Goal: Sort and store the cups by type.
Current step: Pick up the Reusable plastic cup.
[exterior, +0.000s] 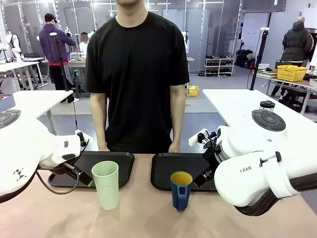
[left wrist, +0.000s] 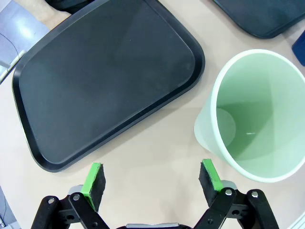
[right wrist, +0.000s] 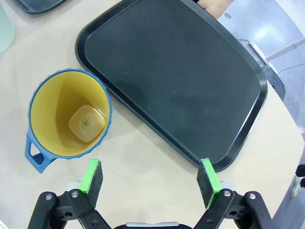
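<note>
Robotics lab, open hall type. White left robot arm [exterior: 22, 158] and right robot arm [exterior: 262, 173] flanked a tan desk [exterior: 148, 218]. More white desks [exterior: 237, 101] stood on a grey floor [exterior: 200, 106], with glass partition walls [exterior: 203, 29] behind. A yellow crate [exterior: 291, 72] sat on one far desk, a shelf rack [exterior: 219, 67] stood by the wall, and people worked farther off.

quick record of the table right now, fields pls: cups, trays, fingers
green tumbler: upright, empty, on table near left tray
blue cup: upright, empty, yellow inside, near right tray
left tray: black, nothing on it
right tray: black, nothing on it
left fingers: open, holding nothing, beside green tumbler
right fingers: open, holding nothing, beside blue cup
person: standing at far side
</note>
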You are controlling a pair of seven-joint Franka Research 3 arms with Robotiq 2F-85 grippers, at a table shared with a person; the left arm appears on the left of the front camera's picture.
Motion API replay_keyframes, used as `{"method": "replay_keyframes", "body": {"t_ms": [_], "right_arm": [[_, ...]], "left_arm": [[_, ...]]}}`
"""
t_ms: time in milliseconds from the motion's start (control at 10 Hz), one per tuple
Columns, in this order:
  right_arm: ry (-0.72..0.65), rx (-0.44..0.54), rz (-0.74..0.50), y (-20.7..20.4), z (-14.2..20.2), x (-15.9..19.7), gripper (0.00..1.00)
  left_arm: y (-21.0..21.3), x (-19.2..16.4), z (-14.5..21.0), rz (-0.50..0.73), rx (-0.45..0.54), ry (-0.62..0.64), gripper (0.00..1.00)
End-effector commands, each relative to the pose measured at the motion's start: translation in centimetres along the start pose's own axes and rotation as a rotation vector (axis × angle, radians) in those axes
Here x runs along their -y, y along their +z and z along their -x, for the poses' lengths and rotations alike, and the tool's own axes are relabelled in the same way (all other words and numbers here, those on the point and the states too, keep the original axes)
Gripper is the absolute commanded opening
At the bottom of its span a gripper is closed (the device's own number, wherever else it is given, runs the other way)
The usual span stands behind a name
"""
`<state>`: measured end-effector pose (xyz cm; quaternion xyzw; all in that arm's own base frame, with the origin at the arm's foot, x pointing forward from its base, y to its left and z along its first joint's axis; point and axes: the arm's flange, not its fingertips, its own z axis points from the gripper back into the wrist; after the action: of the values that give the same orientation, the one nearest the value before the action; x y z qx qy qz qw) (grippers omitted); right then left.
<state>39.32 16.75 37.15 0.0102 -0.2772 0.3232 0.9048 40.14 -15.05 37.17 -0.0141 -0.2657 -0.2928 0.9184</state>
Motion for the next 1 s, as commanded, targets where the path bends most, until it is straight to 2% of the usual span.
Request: {"method": "replay_keyframes", "body": {"t_ms": [0, 500, 600, 900], "right_arm": [[-0.003, 0.0, 0.0, 0.0, 0.0, 0.0, 1.0], [0.0, 0.0, 0.0, 0.0, 0.0, 0.0, 1.0], [-0.01, -0.039, 0.055, 1.0, -0.5, 0.1, 1.0], [-0.039, -0.042, 0.148, 7.0, -3.4, -1.2, 1.0]], "left_arm": [[0.0, 0.0, 0.0, 0.0, 0.0, 0.001, 1.0], [0.0, 0.0, 0.0, 0.0, 0.0, 0.0, 1.0], [1.1, -0.1, 0.0, -0.001, 0.008, -0.009, 1.0], [5.9, 0.9, -0.7, -0.022, 0.067, 0.048, 1.0]]}}
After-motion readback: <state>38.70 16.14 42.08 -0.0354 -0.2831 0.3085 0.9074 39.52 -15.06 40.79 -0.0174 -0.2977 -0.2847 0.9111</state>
